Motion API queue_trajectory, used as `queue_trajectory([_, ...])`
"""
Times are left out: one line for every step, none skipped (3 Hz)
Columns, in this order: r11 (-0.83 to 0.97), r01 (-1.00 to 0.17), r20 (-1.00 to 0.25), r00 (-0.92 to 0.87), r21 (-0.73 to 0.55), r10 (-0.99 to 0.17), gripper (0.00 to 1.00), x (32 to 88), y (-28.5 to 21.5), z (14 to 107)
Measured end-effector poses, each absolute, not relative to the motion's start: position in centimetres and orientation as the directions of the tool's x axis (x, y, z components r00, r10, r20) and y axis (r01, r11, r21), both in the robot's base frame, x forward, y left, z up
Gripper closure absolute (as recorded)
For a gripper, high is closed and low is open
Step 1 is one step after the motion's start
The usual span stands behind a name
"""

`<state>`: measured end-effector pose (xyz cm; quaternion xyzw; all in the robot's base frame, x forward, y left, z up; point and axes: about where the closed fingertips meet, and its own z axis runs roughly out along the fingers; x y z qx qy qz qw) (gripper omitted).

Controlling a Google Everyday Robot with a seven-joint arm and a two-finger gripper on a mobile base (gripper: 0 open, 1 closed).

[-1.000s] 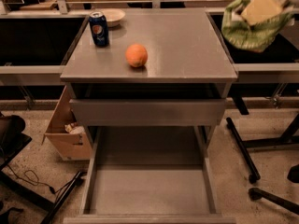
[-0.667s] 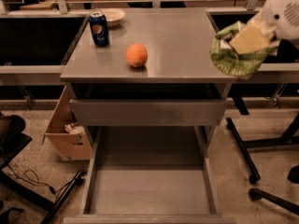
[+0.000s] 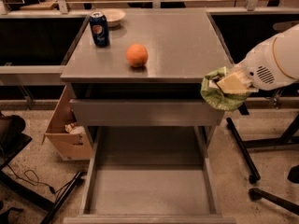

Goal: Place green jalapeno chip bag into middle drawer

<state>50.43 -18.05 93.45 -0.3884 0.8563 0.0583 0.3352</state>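
My gripper (image 3: 230,84) comes in from the right on a white arm and is shut on the green jalapeno chip bag (image 3: 218,96). It holds the crumpled bag in the air beside the cabinet's right front corner, above and to the right of the open middle drawer (image 3: 149,190). The drawer is pulled out toward me, a wide shallow grey tray with a bare floor and low walls.
An orange (image 3: 137,55) and a blue soda can (image 3: 99,28) stand on the grey cabinet top (image 3: 187,41), with a white bowl (image 3: 112,16) behind the can. A closed drawer front (image 3: 145,112) sits above the open one. A cardboard box (image 3: 67,136) is at the left, chair legs (image 3: 247,148) at the right.
My gripper has carried the chip bag down and toward me, from up at the right of the cabinet top to beside its front right corner.
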Motion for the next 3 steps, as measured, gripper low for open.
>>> queue_trajectory([0.677,-0.723,-0.599,-0.484,-0.138,-0.638,1.00,50.8,-16.7,90.9])
queue_trajectory([0.662,-0.748,-0.602,-0.506,-0.050,-0.617,1.00,51.4,-14.8,83.7])
queue_trajectory([0.666,-0.744,-0.622,-0.547,0.053,-0.561,1.00,52.5,-13.3,74.9])
